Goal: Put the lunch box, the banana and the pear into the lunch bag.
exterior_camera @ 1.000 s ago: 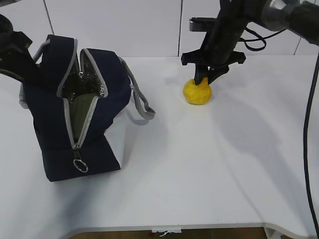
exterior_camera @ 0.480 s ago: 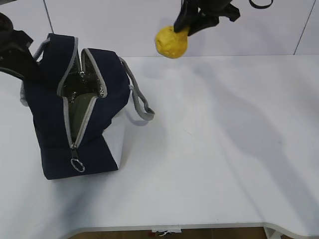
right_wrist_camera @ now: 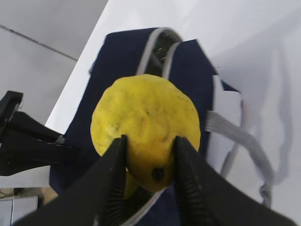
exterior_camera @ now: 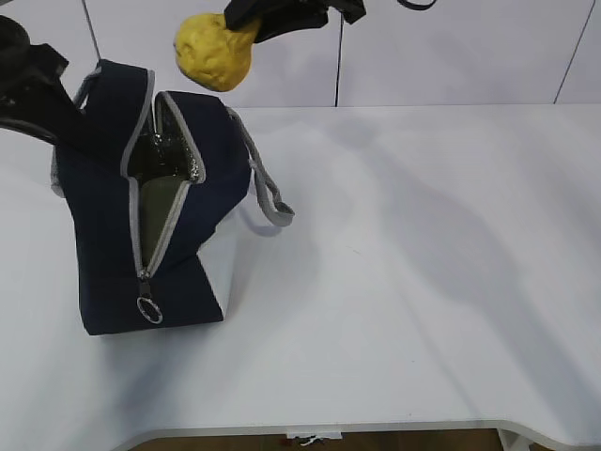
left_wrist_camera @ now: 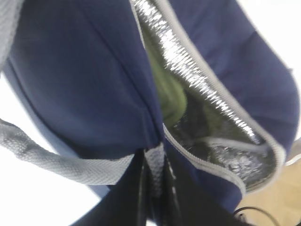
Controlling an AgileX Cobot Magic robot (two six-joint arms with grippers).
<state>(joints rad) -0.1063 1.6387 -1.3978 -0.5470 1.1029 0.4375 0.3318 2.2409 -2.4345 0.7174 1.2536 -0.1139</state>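
Observation:
The navy lunch bag [exterior_camera: 103, 216] stands at the table's left with its zipper open and silver lining showing. Inside lies the lunch box's green lid [exterior_camera: 158, 211], also seen in the left wrist view [left_wrist_camera: 171, 94]. My left gripper [exterior_camera: 73, 94] is shut on the bag's grey handle [left_wrist_camera: 61, 162] at the far top edge, holding that side up. My right gripper [exterior_camera: 239, 26] is shut on the yellow pear [exterior_camera: 214, 52], which hangs in the air above the bag's mouth. In the right wrist view the pear [right_wrist_camera: 146, 113] fills the jaws. A yellow sliver [right_wrist_camera: 130, 183] shows below it; I cannot tell whether it is the banana.
The bag's other grey handle [exterior_camera: 270, 197] droops onto the white table [exterior_camera: 423, 282] on the right side. A ring pull [exterior_camera: 148, 308] hangs at the zipper's near end. A white panelled wall stands behind the table.
My right gripper has lifted the pear off the table at the back and carried it up and left to above the bag. The left gripper keeps its hold on the handle.

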